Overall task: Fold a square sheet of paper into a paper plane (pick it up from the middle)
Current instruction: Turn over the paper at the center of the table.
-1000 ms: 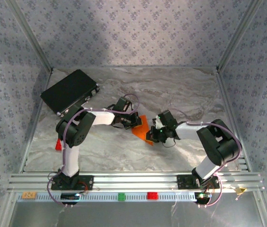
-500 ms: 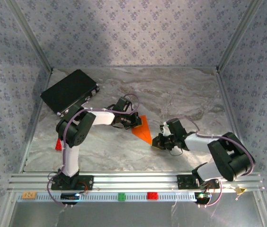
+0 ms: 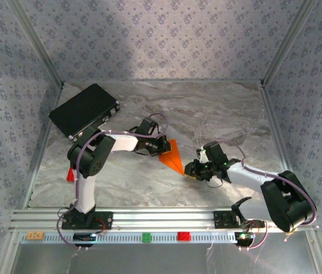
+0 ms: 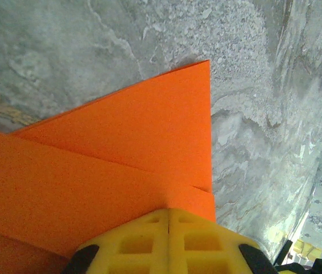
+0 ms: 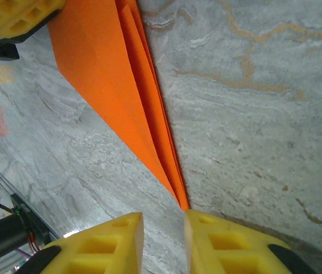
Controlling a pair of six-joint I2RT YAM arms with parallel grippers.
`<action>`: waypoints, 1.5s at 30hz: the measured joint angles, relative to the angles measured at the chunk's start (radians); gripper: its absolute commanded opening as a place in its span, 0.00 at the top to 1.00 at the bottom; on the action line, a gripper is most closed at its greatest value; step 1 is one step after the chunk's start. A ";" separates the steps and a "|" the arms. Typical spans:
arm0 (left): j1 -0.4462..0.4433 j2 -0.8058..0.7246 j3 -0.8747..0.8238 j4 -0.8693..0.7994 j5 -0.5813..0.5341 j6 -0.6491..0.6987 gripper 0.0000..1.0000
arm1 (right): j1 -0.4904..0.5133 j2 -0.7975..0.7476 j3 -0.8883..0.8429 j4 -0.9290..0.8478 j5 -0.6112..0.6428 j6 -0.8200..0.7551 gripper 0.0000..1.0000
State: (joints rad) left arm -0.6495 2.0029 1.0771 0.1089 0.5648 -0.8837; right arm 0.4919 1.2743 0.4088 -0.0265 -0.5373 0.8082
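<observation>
- The right claw (image 5: 164, 220) sits low over the marble counter (image 3: 224, 114), its fingers narrowly parted and gripping nothing.
- The nose of the orange paper plane (image 3: 172, 156) ends just at that gap.
- The plane is a layered, pointed fold and lies on the counter between both claws.
- The left claw (image 4: 168, 220) is pinched closed on the plane's wide end.
- A black case (image 3: 84, 109) lies at the far left, well apart.
</observation>
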 measured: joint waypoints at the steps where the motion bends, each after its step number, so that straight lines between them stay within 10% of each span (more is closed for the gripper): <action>1: 0.000 0.000 0.000 0.000 0.000 0.000 1.00 | 0.000 0.004 0.000 0.002 -0.001 0.007 0.70; 45: 0.001 0.000 0.000 0.001 0.000 -0.019 1.00 | 0.000 0.103 0.000 0.115 -0.057 0.097 0.71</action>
State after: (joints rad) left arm -0.6483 2.0029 1.0771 0.1097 0.5648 -0.9024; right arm 0.4923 1.3777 0.4088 0.0887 -0.5945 0.9054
